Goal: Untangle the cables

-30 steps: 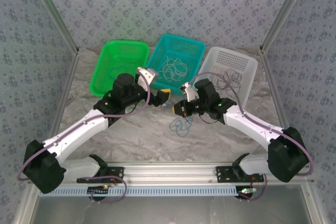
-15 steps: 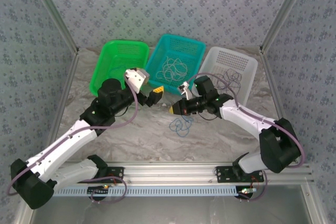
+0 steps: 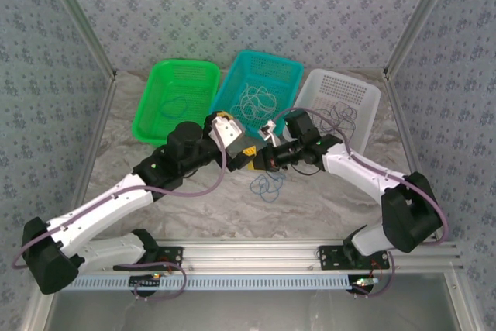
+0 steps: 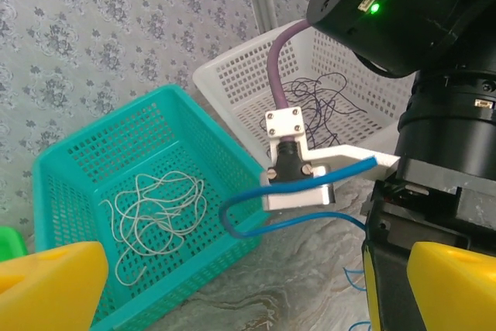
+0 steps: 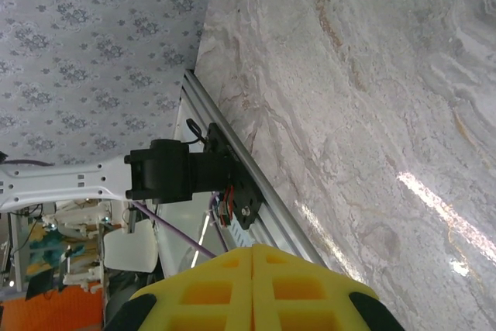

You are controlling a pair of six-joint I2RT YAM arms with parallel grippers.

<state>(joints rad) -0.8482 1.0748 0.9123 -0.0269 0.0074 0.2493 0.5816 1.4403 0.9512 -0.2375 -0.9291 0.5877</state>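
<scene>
Swinging my left gripper back in, jaws wide and empty, I'm now beside the right gripper. It's shut, apparently pinching a thin blue looped cable in mid-air. The small blue cable tangle lies on the marble table. I reckon a two-handed pull is next.

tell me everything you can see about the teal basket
The teal basket is a rectangular plastic crate with perforated, mesh-like walls and floor under a solid rim, widening toward the top. It stands upright at the far side of the marble-look table. It is the middle one of three, close beside the green basket and the white basket. On its floor, thin white cables lie in loose, tangled loops.
</scene>
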